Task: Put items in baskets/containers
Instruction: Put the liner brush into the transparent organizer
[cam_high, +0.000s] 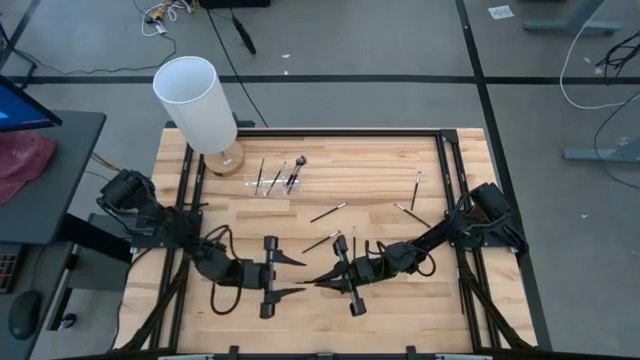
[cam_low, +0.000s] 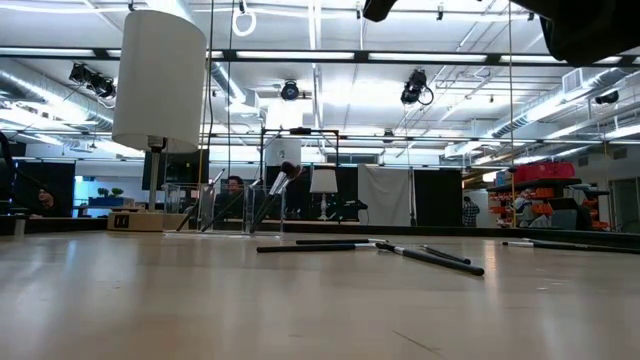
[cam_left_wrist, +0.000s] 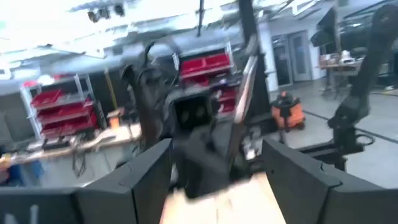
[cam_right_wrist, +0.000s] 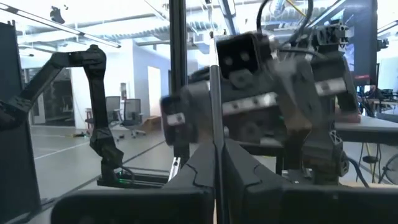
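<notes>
Brushes scattered across wooden table

lamp beside holder, loose brushes mid-table

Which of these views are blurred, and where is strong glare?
Left wrist view: motion blur everywhere, even on the left gripper. Right wrist view: the other arm is smeared, while the thin dark makeup brush in the right gripper looks sharper. Low view: ceiling lights glare brightly.
</notes>
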